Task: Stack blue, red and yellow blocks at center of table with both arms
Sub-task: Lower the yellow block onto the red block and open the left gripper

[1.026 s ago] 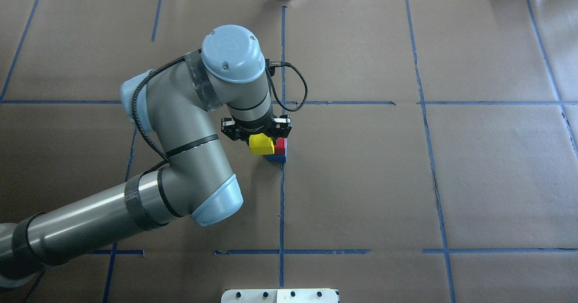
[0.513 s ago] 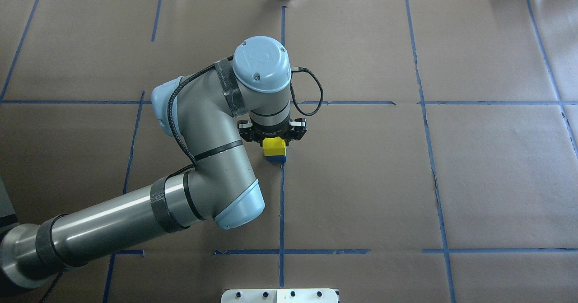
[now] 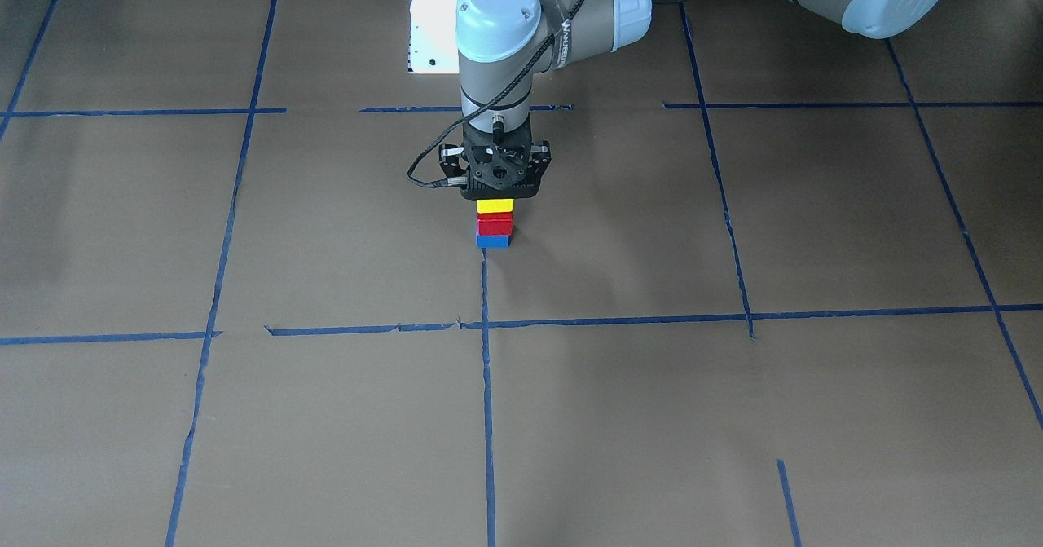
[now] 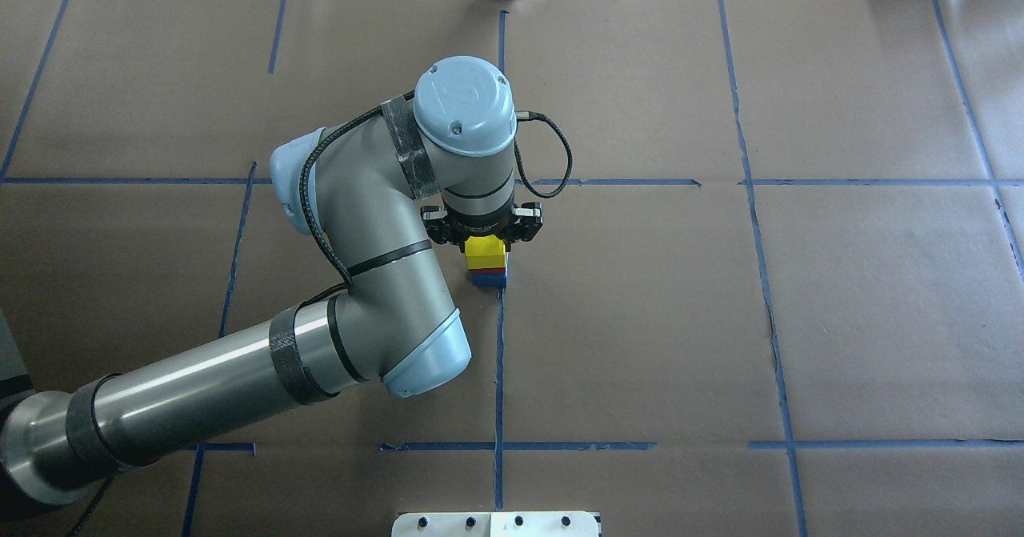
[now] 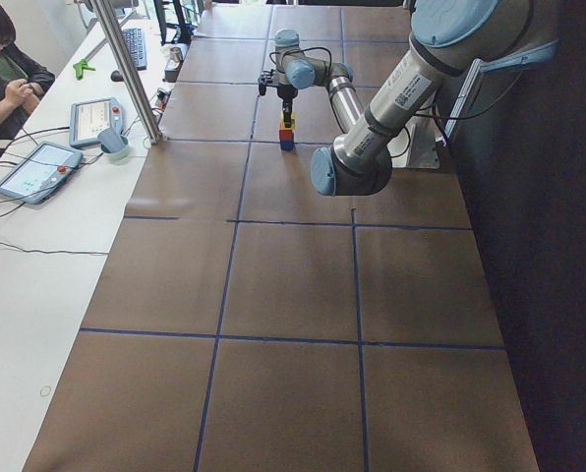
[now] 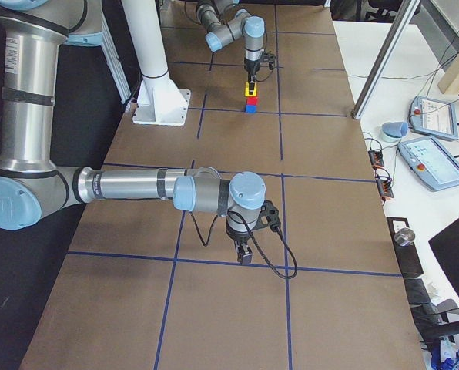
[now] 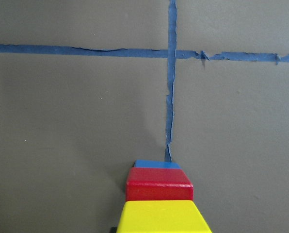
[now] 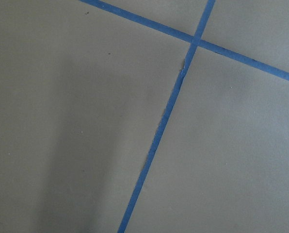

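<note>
- Stacking item, top tier: yellow block (image 3: pixel 495 205), gripped between the closed fingers of the left gripper (image 3: pixel 495 196), and it appears held just above the red block (image 3: pixel 495 225) directly below.
- Lower tiers: red block on blue block (image 3: pixel 493 241), both straight beneath the gripper. The blue block lies on the table (image 3: pixel 733 416), at the end of a blue tape line (image 3: pixel 486 368) running away from the gripper.
- Risk, release: fingers that open unevenly or drag on the yellow block's sides would likely twist it or push it off the red block.
- Risk, retreat: sideways drift while lifting clear could clip the top tier and topple the narrow column. A straight vertical exit seems called for.
- Risk, alignment: the wrist view shows the three blocks roughly in line. Whether the yellow block will sit fully flush cannot be told.
- Left arm pose: wrist vertical, fingers pointing straight down, elbow bent, forearm reaching in from the robot's left.
- Right arm pose: low over bare table, well apart from the stack, right gripper (image 6: pixel 245 253) pointing down. Whether it is open or closed cannot be told.
</note>
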You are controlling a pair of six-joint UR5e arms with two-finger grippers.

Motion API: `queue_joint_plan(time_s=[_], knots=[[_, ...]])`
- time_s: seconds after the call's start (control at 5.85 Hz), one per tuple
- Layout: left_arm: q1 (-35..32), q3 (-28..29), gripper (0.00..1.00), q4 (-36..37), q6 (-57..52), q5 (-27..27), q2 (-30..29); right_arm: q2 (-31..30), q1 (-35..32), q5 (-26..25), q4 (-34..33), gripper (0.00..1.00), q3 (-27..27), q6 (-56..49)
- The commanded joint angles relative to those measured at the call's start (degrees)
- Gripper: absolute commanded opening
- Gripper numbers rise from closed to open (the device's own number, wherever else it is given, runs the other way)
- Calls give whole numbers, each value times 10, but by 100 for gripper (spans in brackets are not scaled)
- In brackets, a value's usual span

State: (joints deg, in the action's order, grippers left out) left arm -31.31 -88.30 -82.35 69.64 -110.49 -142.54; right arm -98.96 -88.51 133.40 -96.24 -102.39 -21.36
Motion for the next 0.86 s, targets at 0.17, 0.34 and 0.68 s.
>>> queue_joint_plan(time_s=[0.17, 0.34, 0.68], knots=[[-6, 5, 8, -15, 1, 0, 0, 0, 0, 0, 0, 100, 1, 0], [-6, 15, 9, -28, 1, 0, 0, 1, 0, -1, 0, 100, 1, 0], [-5, 18, 28, -33, -2, 0, 0, 1, 0, -1, 0, 100, 1, 0]])
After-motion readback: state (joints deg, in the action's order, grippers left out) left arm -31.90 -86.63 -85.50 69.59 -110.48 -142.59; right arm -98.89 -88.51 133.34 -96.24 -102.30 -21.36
